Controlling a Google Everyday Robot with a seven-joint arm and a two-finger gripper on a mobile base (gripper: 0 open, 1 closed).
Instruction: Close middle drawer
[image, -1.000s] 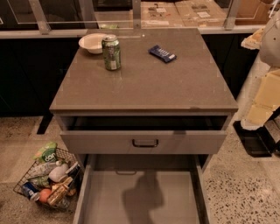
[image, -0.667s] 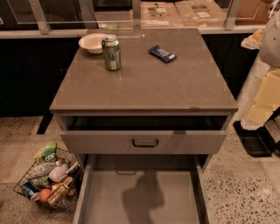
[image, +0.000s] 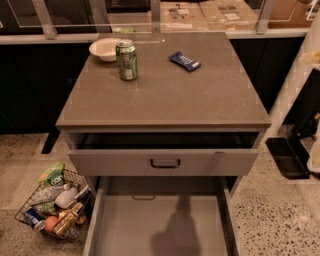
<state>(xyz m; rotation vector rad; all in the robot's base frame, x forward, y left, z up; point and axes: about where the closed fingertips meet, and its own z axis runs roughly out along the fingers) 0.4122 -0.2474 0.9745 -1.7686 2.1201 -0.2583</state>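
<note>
While middle drawer (image: 131, 226) juts fully out, hand unseen

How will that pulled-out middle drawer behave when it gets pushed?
The middle drawer looks empty, so it is probably light. Its rigid grey walls suggest it would slide straight back rather than flex. The gripper is not in view.

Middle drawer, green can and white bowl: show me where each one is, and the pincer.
middle drawer (image: 125, 230), camera view, bare inner floor.
green can (image: 127, 61), camera view, middle of its side.
white bowl (image: 104, 49), camera view, inner surface.
pincer, out of camera view.
</note>
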